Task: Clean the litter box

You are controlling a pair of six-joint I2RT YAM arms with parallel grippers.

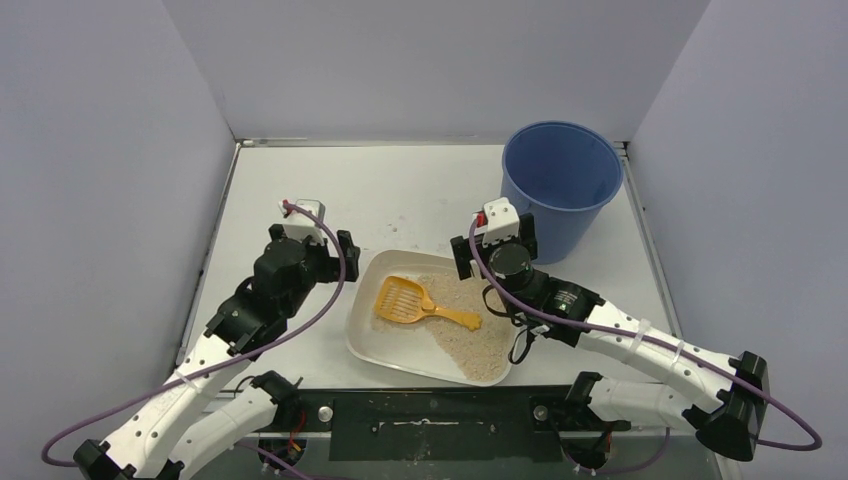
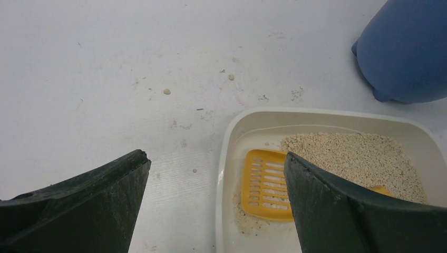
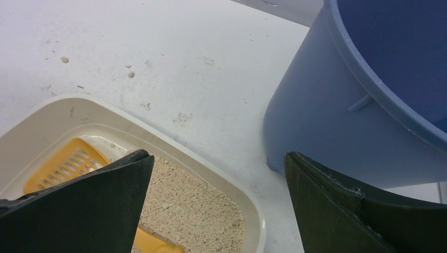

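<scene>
Barely begun, by my read: the orange scoop (image 1: 415,302) lay loose in the litter box (image 1: 372,340), with litter heaped toward the box's right side. The box sat at the table's (image 1: 300,180) near edge, between the arms. Left gripper (image 2: 214,157) and right gripper (image 3: 216,154) were both spread wide and empty. The blue bucket (image 1: 530,215) crowded the right one. Open tabletop lay beyond, with walls on three sides.

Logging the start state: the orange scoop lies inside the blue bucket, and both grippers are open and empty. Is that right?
No. The top external view shows the orange scoop lying in the litter box, not the blue bucket. The left gripper and right gripper are indeed open and empty.
</scene>
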